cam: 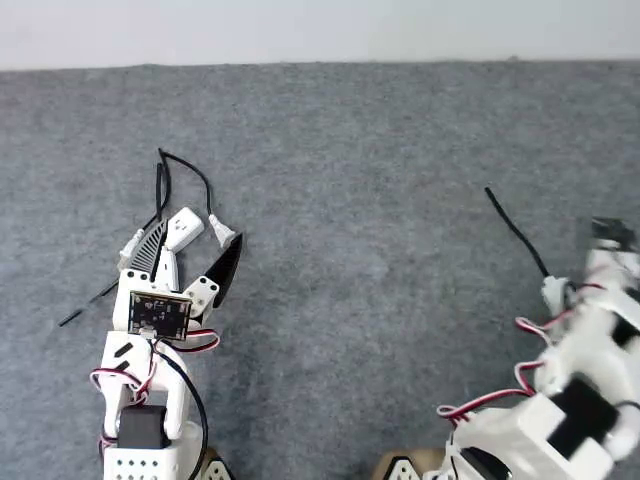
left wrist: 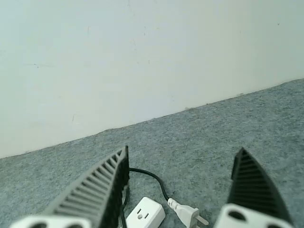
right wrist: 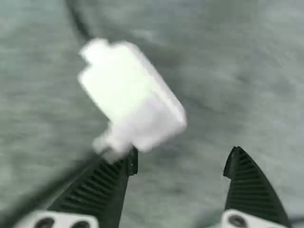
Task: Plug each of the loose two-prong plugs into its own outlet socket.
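My left gripper [cam: 200, 236] is open above the grey carpet, its jaws wide. A white outlet socket [cam: 183, 228] and a white two-prong plug [cam: 222, 236] on a black cable lie below the fingertips. In the left wrist view the same socket [left wrist: 145, 214] and plug [left wrist: 186, 213] sit side by side, apart, just beyond the open left gripper [left wrist: 184, 152]. A second white plug [cam: 132, 245] lies outside the ribbed finger. My right gripper [right wrist: 184, 152] is open. A blurred white socket block [right wrist: 130, 102] with a cable lies just past one finger [right wrist: 102, 190].
A black cable [cam: 515, 232] runs across the carpet toward the right arm [cam: 570, 400], which is blurred, and ends at a white piece [cam: 555, 292]. A pale wall [left wrist: 142, 57] meets the carpet at the far edge.
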`<state>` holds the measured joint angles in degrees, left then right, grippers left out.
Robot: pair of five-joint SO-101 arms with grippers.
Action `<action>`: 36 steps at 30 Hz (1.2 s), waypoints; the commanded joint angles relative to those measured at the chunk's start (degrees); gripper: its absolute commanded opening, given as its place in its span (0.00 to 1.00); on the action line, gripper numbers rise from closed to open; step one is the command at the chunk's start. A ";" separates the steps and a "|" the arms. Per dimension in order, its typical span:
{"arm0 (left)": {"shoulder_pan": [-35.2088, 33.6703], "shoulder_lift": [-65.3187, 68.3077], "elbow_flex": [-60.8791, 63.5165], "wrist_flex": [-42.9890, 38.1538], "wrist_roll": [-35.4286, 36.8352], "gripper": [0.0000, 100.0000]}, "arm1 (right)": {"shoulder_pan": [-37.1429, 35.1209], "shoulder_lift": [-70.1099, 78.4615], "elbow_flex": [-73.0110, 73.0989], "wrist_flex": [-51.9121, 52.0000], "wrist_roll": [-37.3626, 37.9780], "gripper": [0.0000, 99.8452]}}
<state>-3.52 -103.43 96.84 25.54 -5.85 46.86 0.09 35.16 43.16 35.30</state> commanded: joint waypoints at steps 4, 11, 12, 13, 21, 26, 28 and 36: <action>0.53 -0.97 -0.57 -1.67 -0.26 0.33 | 7.87 -0.66 -7.03 -0.66 0.79 0.30; 1.67 -0.97 -0.48 -0.97 -0.35 0.33 | 6.90 -1.98 -8.26 10.51 0.35 0.30; 1.67 -0.97 -0.48 -0.88 -0.35 0.33 | 6.11 -2.59 -8.97 14.02 0.35 0.30; 1.67 -0.97 -0.48 -0.88 -0.35 0.33 | 5.41 -3.56 -9.76 17.71 0.26 0.30; 1.67 -0.97 -0.48 -0.88 -0.35 0.33 | -6.37 -18.07 -11.08 50.86 -2.11 0.30; 1.67 -0.97 -0.48 -0.88 -0.35 0.33 | -17.27 -29.23 -11.60 59.21 -7.03 0.30; 1.67 -0.97 -0.48 -0.88 -0.35 0.33 | -19.21 -34.51 -14.07 59.21 -9.85 0.30; 1.67 -0.97 -0.48 -0.88 -0.35 0.33 | -27.12 -48.75 -22.24 57.63 -14.68 0.30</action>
<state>-2.02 -103.43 96.84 25.54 -5.85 23.38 -44.66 16.26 100.40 23.34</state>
